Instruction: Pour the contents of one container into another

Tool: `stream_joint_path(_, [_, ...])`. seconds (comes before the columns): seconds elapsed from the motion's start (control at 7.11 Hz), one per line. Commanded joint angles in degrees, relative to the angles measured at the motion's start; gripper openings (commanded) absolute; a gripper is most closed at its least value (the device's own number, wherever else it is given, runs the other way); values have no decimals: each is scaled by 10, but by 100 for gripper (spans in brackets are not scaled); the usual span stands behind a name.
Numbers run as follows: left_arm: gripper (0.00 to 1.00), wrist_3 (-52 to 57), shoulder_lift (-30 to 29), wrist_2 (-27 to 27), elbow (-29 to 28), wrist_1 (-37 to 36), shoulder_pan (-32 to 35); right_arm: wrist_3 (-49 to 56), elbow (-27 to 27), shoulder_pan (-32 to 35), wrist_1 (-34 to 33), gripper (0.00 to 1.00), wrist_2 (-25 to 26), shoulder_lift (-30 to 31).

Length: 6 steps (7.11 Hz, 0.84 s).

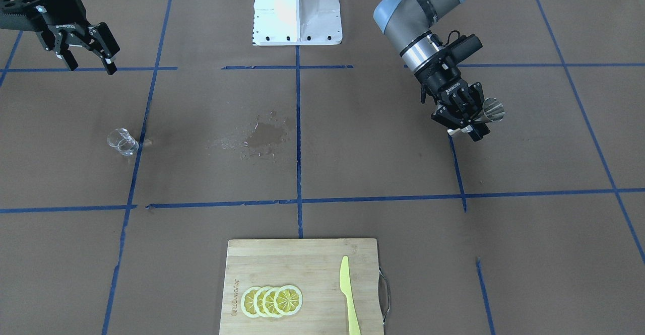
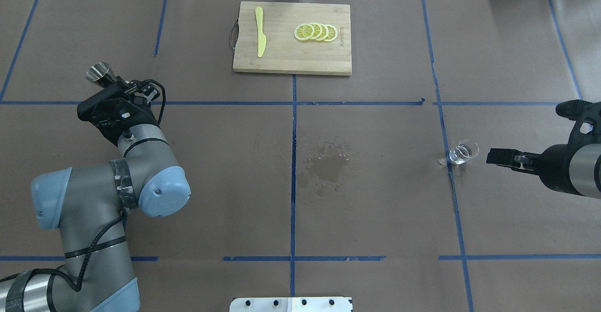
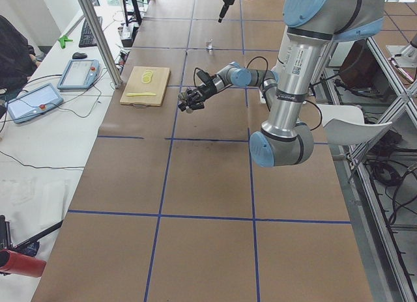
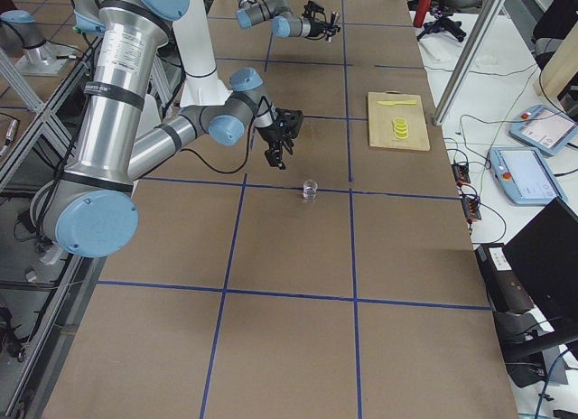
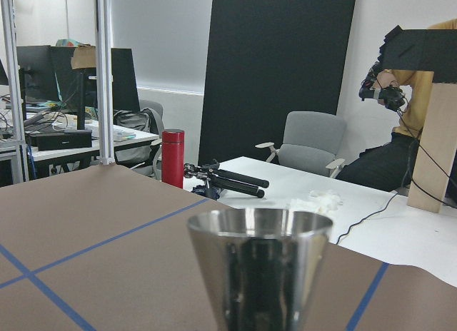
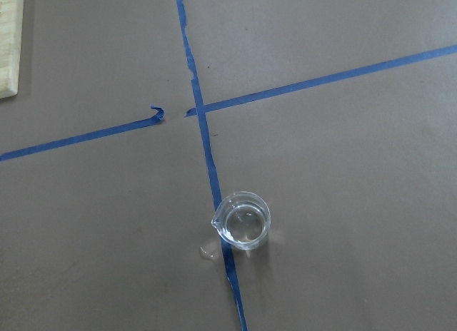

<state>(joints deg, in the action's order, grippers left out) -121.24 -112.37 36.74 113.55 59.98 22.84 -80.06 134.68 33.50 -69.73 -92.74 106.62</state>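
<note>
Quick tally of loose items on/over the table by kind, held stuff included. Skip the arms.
Metal cup, held: 1
Glass beaker: 1
Cutting board: 1
Yellow knife: 1
Lemon slices: 4
Total: 8

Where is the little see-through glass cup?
In the overhead view, the small clear glass beaker stands at right on a blue tape line, between the wet patch and the right gripper.
</note>
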Motion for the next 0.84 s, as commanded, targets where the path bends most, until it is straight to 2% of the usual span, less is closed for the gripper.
stream_joint_path(0.0, [0, 107, -16, 0, 53, 40, -5, 0, 1, -38, 1, 100, 70, 0])
stream_joint_path(0.28, [0, 216, -23, 1, 56, 152, -5, -2, 1, -39, 8, 100, 71, 0])
stream_joint_path(0.7, [0, 455, -17, 3, 39, 336, -5, -3, 0, -39, 14, 100, 81, 1])
